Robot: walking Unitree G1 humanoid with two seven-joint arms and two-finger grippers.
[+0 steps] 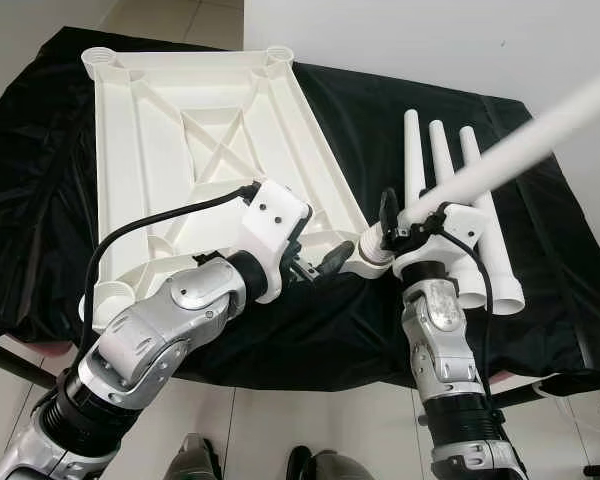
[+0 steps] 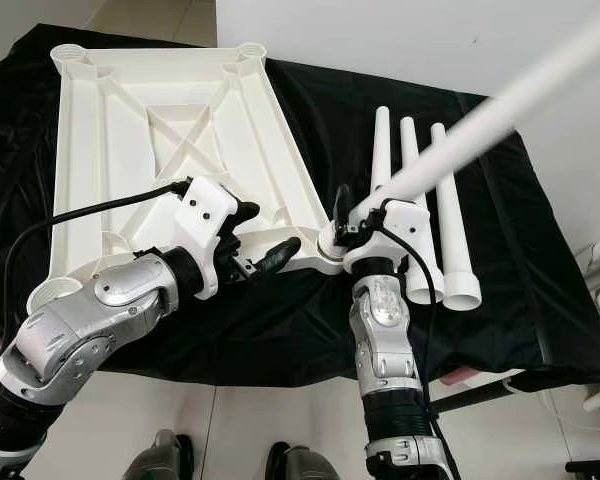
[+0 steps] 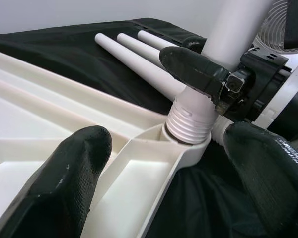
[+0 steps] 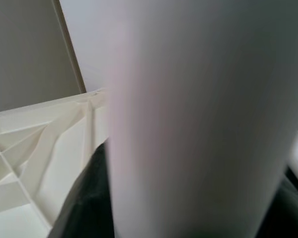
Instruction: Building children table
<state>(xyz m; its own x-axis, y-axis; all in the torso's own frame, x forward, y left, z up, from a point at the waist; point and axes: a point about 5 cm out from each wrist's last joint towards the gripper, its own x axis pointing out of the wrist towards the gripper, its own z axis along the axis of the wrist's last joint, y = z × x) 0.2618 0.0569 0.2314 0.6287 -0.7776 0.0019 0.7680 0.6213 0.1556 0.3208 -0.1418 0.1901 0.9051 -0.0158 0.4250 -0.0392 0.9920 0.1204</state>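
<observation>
- The right gripper [image 1: 392,228] is clenched around a white table leg [image 1: 520,145], whose threaded end sits in the near right corner socket [image 3: 188,144] of the upturned white tabletop [image 1: 195,150].
- The left gripper [image 1: 315,262] is spread, its fingers [image 3: 64,183] straddling that corner.
- Three spare legs [image 1: 450,190] lie just beyond the right jaws on the black cloth [image 1: 380,120].

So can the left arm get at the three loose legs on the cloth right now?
Probably not directly. The three loose legs lie beyond the right gripper, which holds the leg at the tabletop corner socket, across the left gripper's path.
</observation>
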